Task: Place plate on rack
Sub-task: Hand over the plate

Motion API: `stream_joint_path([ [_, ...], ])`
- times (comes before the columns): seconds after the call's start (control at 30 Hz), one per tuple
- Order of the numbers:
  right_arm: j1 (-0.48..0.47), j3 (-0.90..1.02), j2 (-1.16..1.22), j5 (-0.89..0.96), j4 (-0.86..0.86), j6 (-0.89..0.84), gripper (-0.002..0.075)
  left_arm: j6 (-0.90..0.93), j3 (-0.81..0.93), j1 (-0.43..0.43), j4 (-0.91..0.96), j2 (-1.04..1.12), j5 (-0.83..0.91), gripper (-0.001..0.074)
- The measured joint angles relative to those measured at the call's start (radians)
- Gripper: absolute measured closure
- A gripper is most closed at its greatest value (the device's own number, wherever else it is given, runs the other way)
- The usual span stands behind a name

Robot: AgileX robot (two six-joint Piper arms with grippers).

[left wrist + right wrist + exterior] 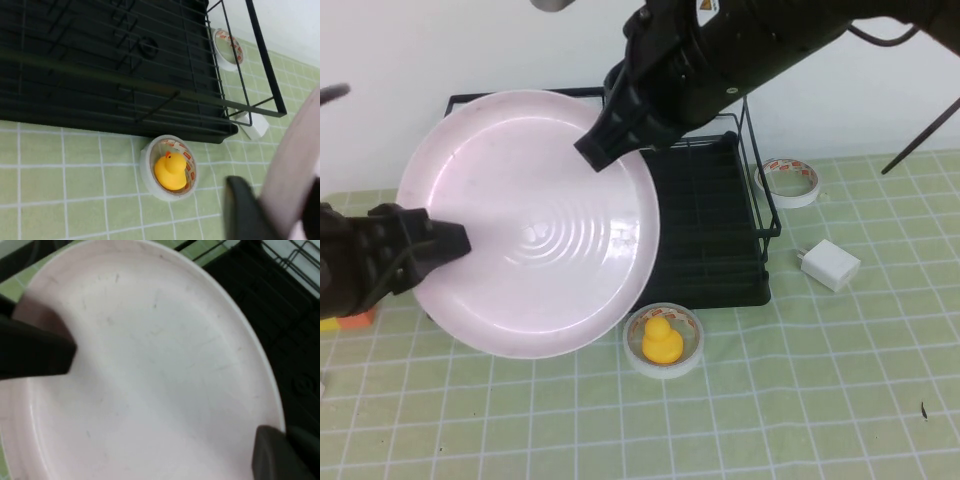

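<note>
The left pincer (455, 240) is closing on the plate's rim at nine o'clock, the right pincer (595, 150) pinches it at one o'clock. It looks stiff, light, slippery; edges grip best.

We see a table (840, 400) covered in a green cloth with a white grid, and the black wire rack (720, 230) stands directly on it near the centre. At about five o'clock from the rack a white tape ring (663, 341) lies flat just beside its front edge, with a small yellow duck (660, 340) sitting inside, while a second tape roll (789, 181) lies at about two o'clock and a white charger block (830, 265) at about four o'clock. An orange and yellow object (350, 321) shows at the table's nine o'clock edge.
</note>
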Motion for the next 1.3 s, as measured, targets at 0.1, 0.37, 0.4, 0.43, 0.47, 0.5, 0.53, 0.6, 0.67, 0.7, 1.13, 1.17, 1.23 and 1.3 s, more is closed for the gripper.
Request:
stream_joint_path([
  [0.1,-0.008,0.0,0.0,-0.002,-0.02,-0.015,0.0717,0.076,0.0,0.0,-0.027,0.003,0.003,0.0621],
  [0.37,-0.013,0.0,-0.002,-0.011,-0.032,-0.023,0.0606,0.394,0.0,0.002,-0.101,0.01,-0.038,0.0717],
  [0.4,-0.013,0.0,-0.002,-0.015,-0.032,-0.023,0.0556,0.428,0.0,0.002,-0.123,0.01,-0.044,0.0717],
  [0.43,-0.013,0.0,-0.002,-0.017,-0.032,-0.023,0.0505,0.468,0.0,0.002,-0.155,0.01,-0.049,0.0717],
  [0.47,-0.013,0.0,-0.002,-0.023,-0.022,-0.023,0.0457,0.507,0.0,0.002,-0.191,0.01,-0.051,0.0719],
  [0.5,-0.013,0.0,-0.002,-0.028,-0.013,-0.022,0.0425,0.537,0.0,0.002,-0.231,0.011,-0.051,0.072],
  [0.53,-0.013,0.0,-0.002,-0.035,0.001,-0.022,0.0395,0.573,0.0,0.002,-0.269,0.011,-0.049,0.0721],
  [0.6,-0.008,0.0,-0.002,-0.039,0.019,-0.022,0.0364,0.633,0.0,0.0,-0.323,0.011,-0.042,0.0724],
  [0.67,-0.004,0.0,-0.002,-0.041,0.021,-0.018,0.0348,0.671,0.0,0.0,-0.353,0.011,-0.038,0.0724],
  [0.7,-0.004,0.0,-0.002,-0.041,0.021,-0.016,0.0342,0.68,0.0,0.0,-0.359,0.011,-0.038,0.0724],
  [1.13,-0.004,0.0,-0.104,-0.056,0.01,-0.012,0.0299,0.885,0.0,0.0,-0.386,0.011,-0.231,0.0726],
  [1.17,-0.004,0.0,-0.122,-0.044,0.01,-0.015,0.0299,0.916,0.0,0.0,-0.391,0.011,-0.25,0.0727],
  [1.23,-0.004,0.0,-0.153,-0.017,0.01,-0.029,0.0299,0.986,0.0,0.0,-0.413,0.012,-0.284,0.0727],
  [1.3,-0.004,0.0,-0.182,0.021,0.008,-0.064,0.03,1.099,0.0,0.0,-0.486,0.019,-0.337,0.0727],
])
